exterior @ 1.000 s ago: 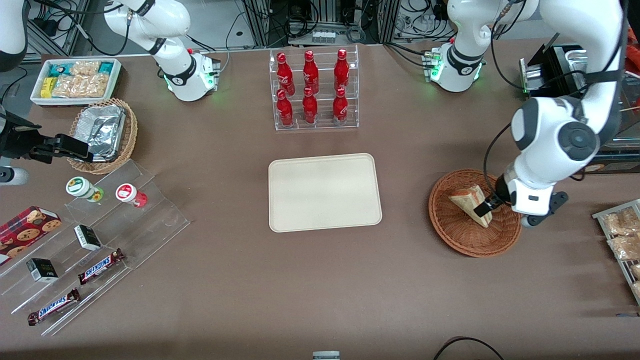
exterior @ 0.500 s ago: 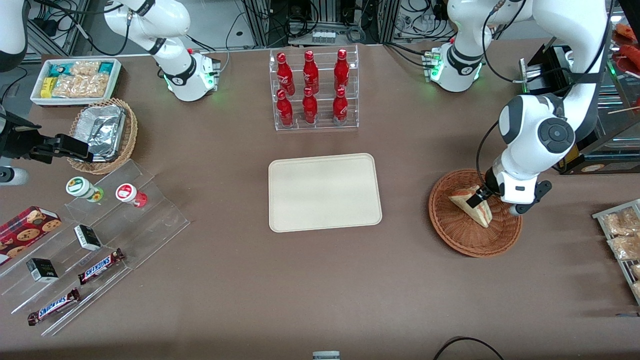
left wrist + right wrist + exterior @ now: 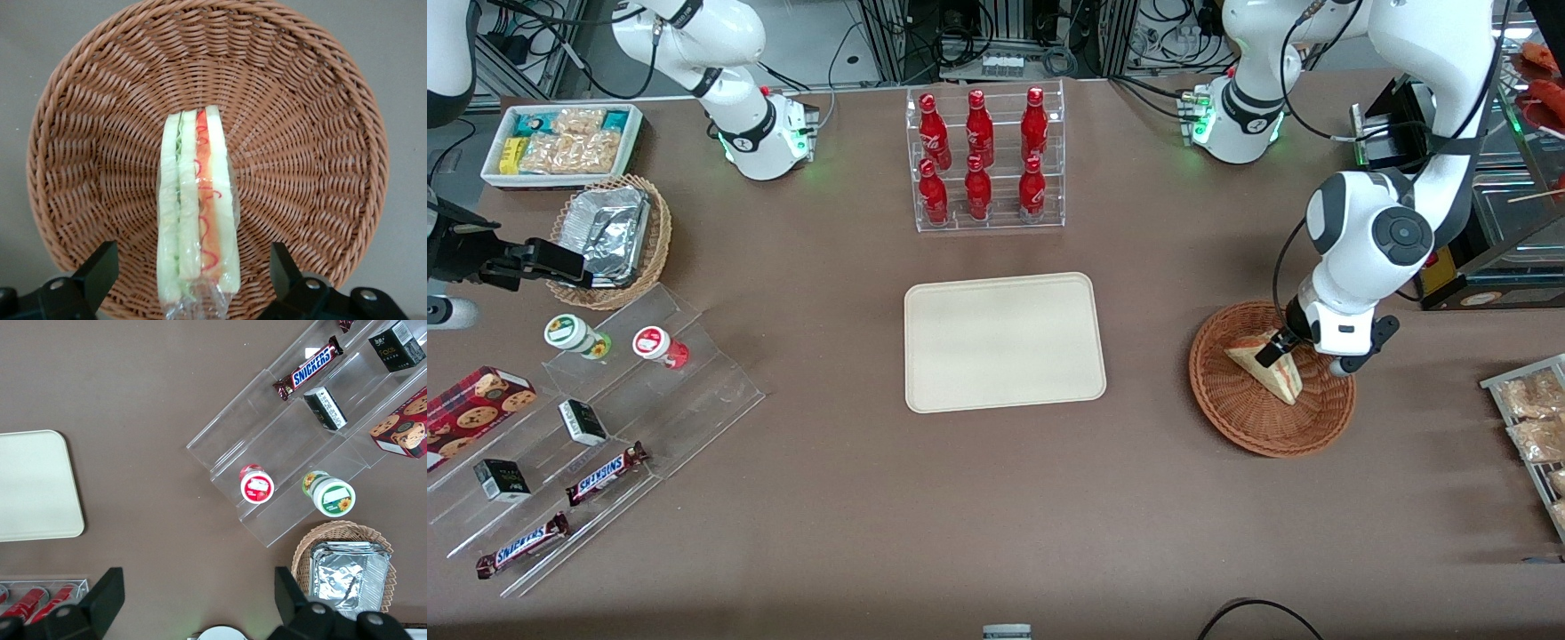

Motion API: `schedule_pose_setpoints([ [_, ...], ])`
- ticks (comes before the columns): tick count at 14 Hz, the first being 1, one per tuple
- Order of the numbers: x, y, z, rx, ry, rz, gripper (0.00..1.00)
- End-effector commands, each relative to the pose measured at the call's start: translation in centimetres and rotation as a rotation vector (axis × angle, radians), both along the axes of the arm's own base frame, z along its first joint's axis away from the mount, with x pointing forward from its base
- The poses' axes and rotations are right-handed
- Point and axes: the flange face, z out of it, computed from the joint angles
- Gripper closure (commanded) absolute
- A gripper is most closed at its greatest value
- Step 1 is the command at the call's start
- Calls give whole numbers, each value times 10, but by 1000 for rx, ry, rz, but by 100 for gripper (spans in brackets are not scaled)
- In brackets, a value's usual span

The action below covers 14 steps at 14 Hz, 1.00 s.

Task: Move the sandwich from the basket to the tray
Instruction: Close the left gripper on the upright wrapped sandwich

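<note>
Brown table: gripper open astride sandwich in basket.

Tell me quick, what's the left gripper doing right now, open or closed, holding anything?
Left gripper: open, holding nothing, fingers either side of the sandwich standing on edge in the basket.

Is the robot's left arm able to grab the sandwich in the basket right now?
Probably yes. The left gripper hangs right over the sandwich in the basket, its fingers open on either side of the wedge, and nothing else lies in the basket to block them.
</note>
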Motion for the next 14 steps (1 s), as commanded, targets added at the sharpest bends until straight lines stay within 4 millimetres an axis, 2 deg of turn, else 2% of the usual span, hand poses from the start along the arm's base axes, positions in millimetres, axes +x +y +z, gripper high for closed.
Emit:
schedule_pose_setpoints([
  [1, 3, -3, -14, -10, -35, 36, 0],
  [7, 0, -10, -30, -9, -14, 20, 0],
  [8, 0, -9, -30, -9, -12, 21, 3],
  [9, 0, -9, -29, -8, -6, 23, 13],
  [10, 0, -9, -29, -9, -6, 32, 27],
  [11, 0, -8, -29, -9, -6, 37, 57],
  [12, 0, -9, -30, -8, 0, 34, 81],
  [13, 0, -9, -30, -8, 0, 32, 100],
  [14, 0, -11, -29, -8, -2, 28, 100],
])
